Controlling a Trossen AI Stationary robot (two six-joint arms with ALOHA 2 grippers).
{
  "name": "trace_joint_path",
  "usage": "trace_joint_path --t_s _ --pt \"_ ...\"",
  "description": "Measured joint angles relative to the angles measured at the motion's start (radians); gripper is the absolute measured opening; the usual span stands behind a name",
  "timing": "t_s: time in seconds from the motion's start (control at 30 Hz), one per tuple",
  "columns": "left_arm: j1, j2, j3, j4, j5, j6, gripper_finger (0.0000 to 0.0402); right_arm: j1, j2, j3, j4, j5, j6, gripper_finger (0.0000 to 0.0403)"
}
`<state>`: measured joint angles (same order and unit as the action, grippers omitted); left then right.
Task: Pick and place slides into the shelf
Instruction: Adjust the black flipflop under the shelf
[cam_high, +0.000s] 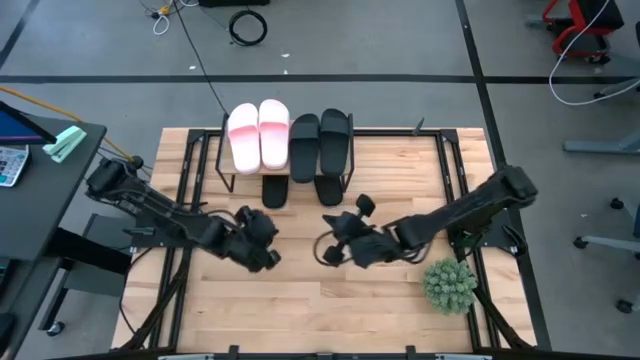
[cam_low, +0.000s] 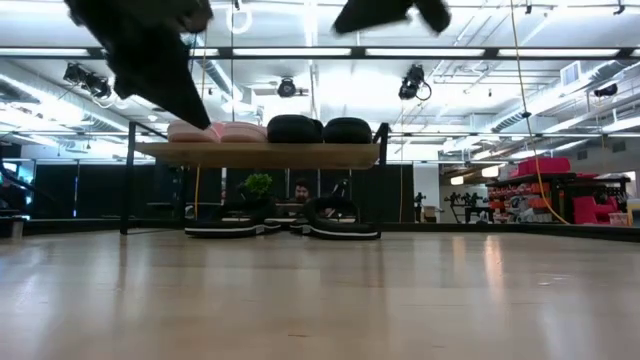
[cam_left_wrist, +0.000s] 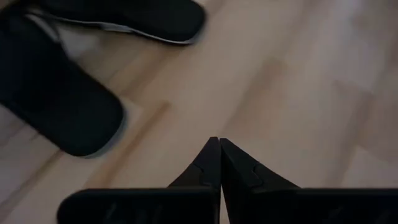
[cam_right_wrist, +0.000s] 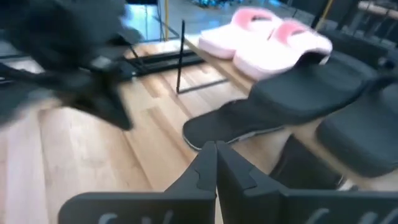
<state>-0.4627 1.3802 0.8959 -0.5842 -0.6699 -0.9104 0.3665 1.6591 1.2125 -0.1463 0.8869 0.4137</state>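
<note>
Black flip-flops (cam_high: 300, 190) sit tucked under shelf (cam_high: 222, 160) ahead of both empty, closed end effectors, left end effector (cam_high: 268, 243) and right end effector (cam_high: 331, 248); placement looks unfinished, next move left end effector in to the left flip-flop.

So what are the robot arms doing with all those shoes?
They're tidying slides onto a little shelf. The two pink slides and two black broad-band slides already sit on its top board. Two thin black flip-flops lie underneath, sticking out the front. The left hand and right hand are both shut and empty, out over the table in front of the shelf.
</note>
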Motion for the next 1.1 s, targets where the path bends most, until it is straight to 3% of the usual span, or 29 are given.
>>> trace_joint_path --t_s 0.37,0.53,0.67,0.87,1.1 --pt "0.220 0.041 -0.001 -0.019 0.016 -0.037 0.0004 0.023 -0.240 0.000 -0.101 0.040 -0.102 0.0004" --pt "0.224 0.145 -0.026 -0.018 0.022 -0.130 0.0003 0.029 -0.249 -0.021 -0.166 0.038 -0.072 0.0004" --pt "0.236 0.206 -0.036 -0.016 -0.034 -0.176 0.0003 0.026 -0.234 -0.059 -0.185 0.049 -0.054 0.0004" --pt "0.318 0.221 -0.035 -0.018 -0.063 -0.167 0.0003 0.005 -0.251 -0.058 -0.179 0.118 -0.043 0.0004" --pt "0.374 0.259 -0.035 0.007 -0.063 -0.162 0.0003 0.002 -0.251 -0.058 -0.183 0.113 -0.039 0.0004"
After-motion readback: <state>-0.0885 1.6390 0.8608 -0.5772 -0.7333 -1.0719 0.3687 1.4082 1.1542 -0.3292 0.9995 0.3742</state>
